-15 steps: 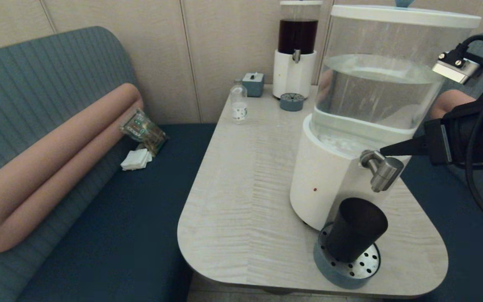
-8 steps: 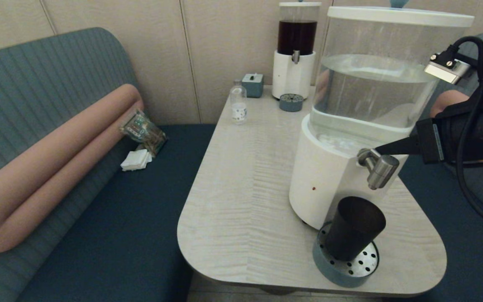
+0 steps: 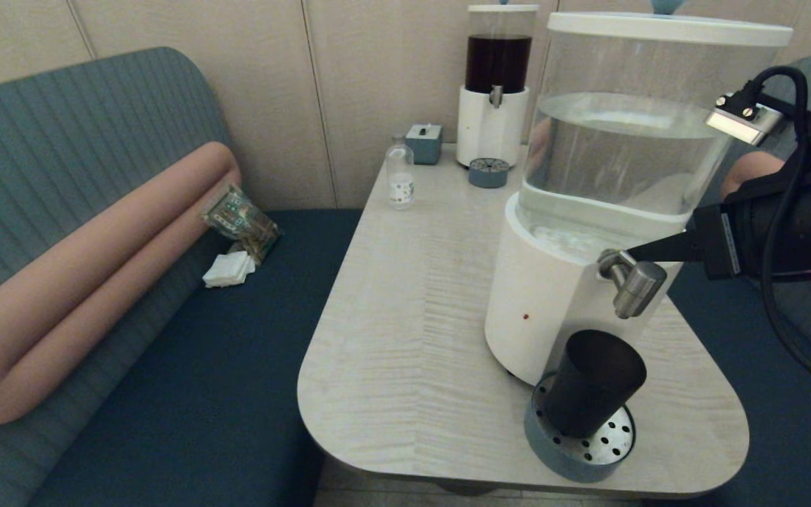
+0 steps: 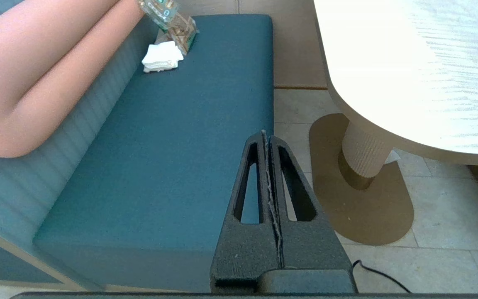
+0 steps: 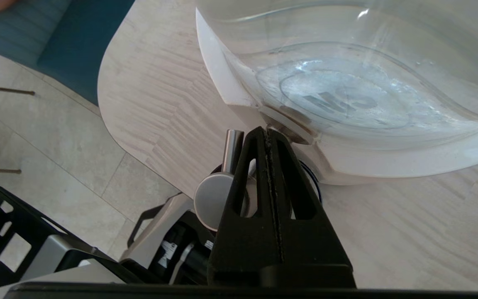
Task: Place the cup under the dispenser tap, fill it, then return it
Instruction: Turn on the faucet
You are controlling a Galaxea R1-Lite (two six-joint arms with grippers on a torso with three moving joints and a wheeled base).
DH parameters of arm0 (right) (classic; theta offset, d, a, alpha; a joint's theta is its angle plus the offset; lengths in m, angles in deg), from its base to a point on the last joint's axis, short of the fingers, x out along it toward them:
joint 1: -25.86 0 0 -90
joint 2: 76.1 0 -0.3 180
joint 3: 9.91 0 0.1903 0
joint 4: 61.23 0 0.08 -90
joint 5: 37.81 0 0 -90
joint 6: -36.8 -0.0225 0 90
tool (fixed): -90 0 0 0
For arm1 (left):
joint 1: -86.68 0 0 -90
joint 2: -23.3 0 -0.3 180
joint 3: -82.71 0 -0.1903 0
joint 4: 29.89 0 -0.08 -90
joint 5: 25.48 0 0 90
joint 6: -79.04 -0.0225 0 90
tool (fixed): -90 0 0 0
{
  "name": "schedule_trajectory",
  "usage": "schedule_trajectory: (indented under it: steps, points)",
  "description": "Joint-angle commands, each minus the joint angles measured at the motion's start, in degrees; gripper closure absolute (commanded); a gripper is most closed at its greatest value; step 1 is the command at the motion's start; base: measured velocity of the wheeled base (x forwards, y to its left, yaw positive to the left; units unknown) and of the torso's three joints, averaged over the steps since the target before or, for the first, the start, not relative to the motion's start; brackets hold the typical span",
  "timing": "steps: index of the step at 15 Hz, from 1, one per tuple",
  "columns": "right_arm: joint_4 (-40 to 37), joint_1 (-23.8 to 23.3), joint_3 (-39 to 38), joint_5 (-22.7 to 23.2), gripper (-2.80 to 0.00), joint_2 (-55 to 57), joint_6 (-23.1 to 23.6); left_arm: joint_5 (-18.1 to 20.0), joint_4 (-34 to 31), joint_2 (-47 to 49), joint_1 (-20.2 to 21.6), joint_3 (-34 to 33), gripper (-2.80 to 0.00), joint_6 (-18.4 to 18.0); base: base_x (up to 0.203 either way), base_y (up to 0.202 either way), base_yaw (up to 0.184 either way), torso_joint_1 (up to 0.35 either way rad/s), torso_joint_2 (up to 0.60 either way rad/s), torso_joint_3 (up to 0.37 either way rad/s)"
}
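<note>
Head view: the cup (image 3: 594, 384) stands upright on the round perforated drip tray (image 3: 579, 443) at the lower right of the frame, directly below the dispenser tap (image 3: 632, 283). The tray sits on the pale wood-grain table (image 3: 412, 338), touching the foot of the big white-based dispenser (image 3: 617, 176), whose clear tank is partly filled with clear liquid. No stream is discernible between tap and cup.

The right gripper (image 3: 636, 251) enters from the right edge at mid-height, its pointed tip resting at the rear top of the tap, by the dispenser's base. Right wrist view: the two black fingers (image 5: 259, 174) are pressed together, nothing between them, with the tip against the fitting where the spigot meets the white base; the tap's steel cylinder (image 5: 222, 187) lies just beside the fingers, at frame centre. Whether the tip bears down on the tap cannot be told.

The left gripper (image 4: 267, 137) shows only in the left wrist view, low centre of the frame, fingers closed flat on each other and empty, hanging over the blue bench seat (image 4: 172, 158) beside the table pedestal.

Upper centre of the head view: a slimmer dispenser with dark liquid (image 3: 495, 84), its small tray (image 3: 488, 172), a small clear bottle (image 3: 400, 173) and a small blue box (image 3: 424, 143). A white folded napkin (image 3: 228, 268) and a packet (image 3: 240, 220) lie on the bench at left.
</note>
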Motion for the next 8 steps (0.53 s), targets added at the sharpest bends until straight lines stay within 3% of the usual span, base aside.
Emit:
schedule_trajectory:
  steps: [1,8]
  points:
    - [-0.5,0.2,-0.3,0.1,0.00,-0.4,0.1,0.0,0.0,0.1,0.0,-0.1,0.00,0.0,0.000,0.000,0.000,0.000,0.00,0.000]
    - [-0.5,1.1,-1.5,0.3,0.00,-1.5,0.1,0.0,0.0,0.1,0.0,-0.1,0.00,0.0,0.000,0.000,0.000,0.000,0.00,0.000]
